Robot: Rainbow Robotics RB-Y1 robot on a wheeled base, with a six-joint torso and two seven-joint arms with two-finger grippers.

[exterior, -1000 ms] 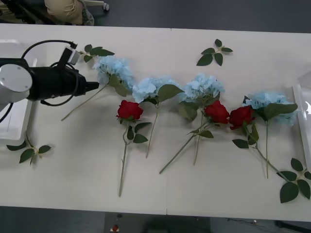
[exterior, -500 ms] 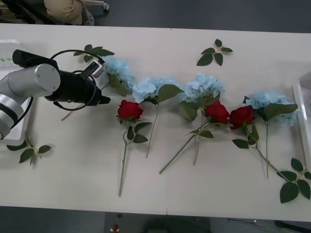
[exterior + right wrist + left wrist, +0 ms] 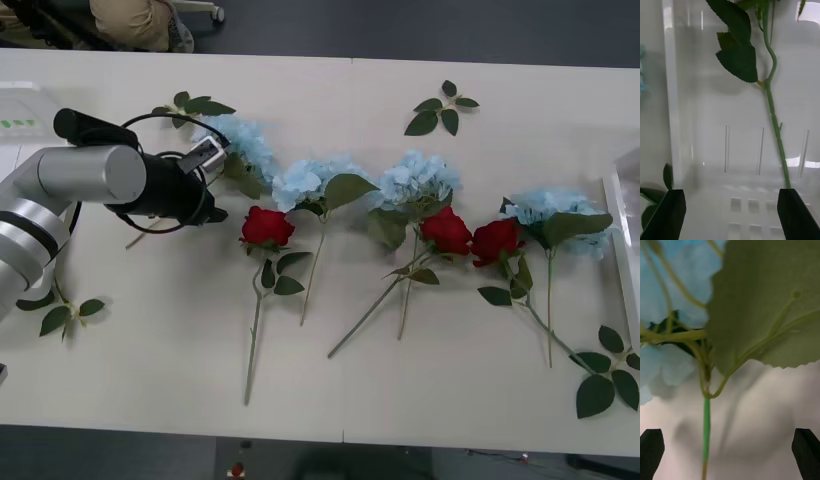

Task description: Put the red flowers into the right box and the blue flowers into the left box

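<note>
Left claw lining up on the leftmost blue flower

The left claw (image 3: pixel 730 450) hangs wide open and empty over the thin stem (image 3: pixel 706 427) of the blue flower (image 3: pixel 238 145) nearest the counter's left end, just below its big leaf (image 3: pixel 767 303). The arm reaches in low from the left box (image 3: pixel 25 110), wrist turned toward the bloom. The head looks fluffy and light, the stem thin and likely bendy, so a hold on the stem close under the head should carry best. The right claw (image 3: pixel 730 213) is open over the right box (image 3: pixel 745 123), where a rose stem (image 3: pixel 775 123) lies
</note>
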